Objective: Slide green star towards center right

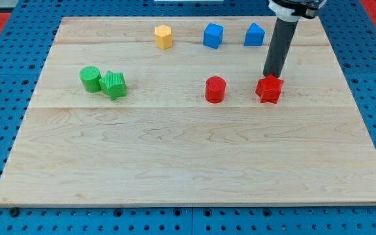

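Note:
The green star (pixel 113 85) lies at the board's left, touching a green cylinder (pixel 90 79) on its left side. My tip (pixel 271 76) is far to the right of the star, at the upper edge of a red star-like block (pixel 269 89). The rod rises from there toward the view's top right.
A red cylinder (pixel 215 89) sits left of the red star-like block. Along the top are a yellow hexagonal block (pixel 164 36), a blue cube (pixel 213 35) and a blue block (pixel 254 34). The wooden board (pixel 188 163) rests on a blue pegboard.

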Controlling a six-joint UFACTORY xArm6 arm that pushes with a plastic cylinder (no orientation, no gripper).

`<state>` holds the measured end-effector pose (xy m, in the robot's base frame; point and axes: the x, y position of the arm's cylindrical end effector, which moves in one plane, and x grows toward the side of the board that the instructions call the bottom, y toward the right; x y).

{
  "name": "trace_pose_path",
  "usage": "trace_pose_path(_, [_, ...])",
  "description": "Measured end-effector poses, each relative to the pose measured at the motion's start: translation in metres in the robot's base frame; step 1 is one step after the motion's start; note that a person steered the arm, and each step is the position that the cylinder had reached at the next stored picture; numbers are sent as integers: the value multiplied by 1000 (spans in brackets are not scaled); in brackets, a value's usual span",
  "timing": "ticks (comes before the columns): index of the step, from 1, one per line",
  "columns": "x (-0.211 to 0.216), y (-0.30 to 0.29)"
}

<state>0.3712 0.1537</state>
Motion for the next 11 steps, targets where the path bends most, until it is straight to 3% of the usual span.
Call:
trace_pose_path(1, [1, 0])
trace_pose_path(2, [-35, -19])
trace_pose_path(4, [-30, -207])
trace_pose_path(5, [0, -291])
trace_pose_path(7, [2, -413])
trace_pose_path(8, [6, -425])
trace_pose_path(11, [50, -335])
